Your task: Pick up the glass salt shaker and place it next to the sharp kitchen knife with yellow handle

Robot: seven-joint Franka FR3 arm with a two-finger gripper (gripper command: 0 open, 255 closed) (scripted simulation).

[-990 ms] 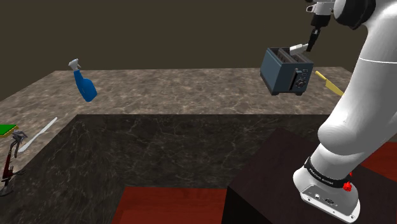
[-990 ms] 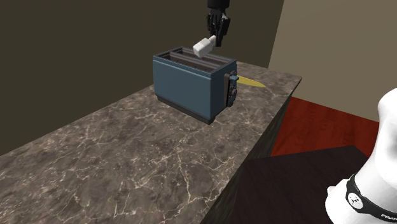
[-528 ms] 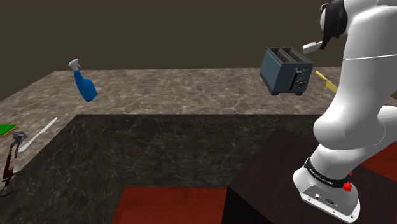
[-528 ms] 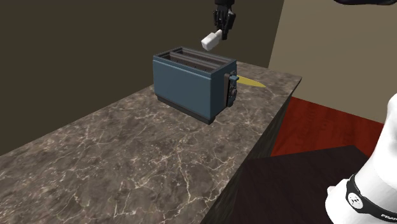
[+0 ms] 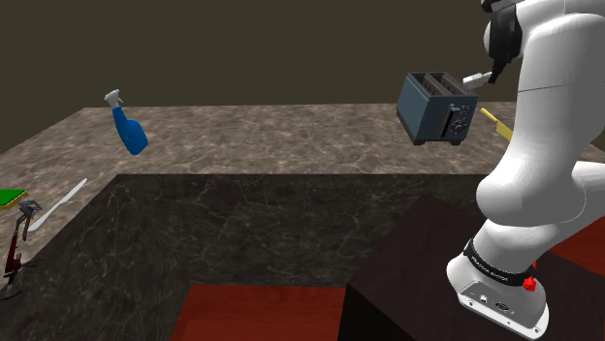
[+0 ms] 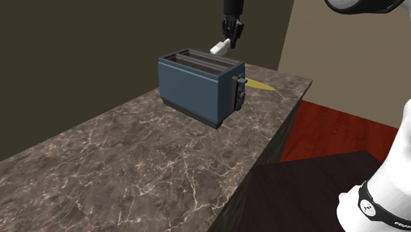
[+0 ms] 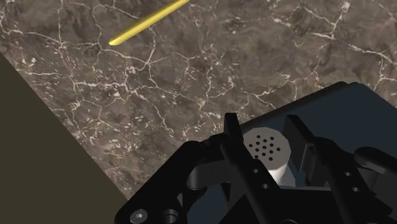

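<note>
Salt shaker (image 7: 267, 147) is drawn plain white: a short cylinder with a flat top dotted with small holes. It's clasped between the two black fingers of the gripper (image 6: 230, 41), which are closed partway onto its sides. It's held tipped sideways in the air over the far top edge of the toaster (image 6: 197, 89). The toaster is a boxy dark blue thing with two long slots and a dark control panel on one end. The counter (image 6: 132, 165) underneath is done in brown marble with pale veins. The knife (image 7: 149, 22) is laid flat past the toaster. It's rendered all yellow and tapers to a point, so which end is the handle can't really be made out.
</note>
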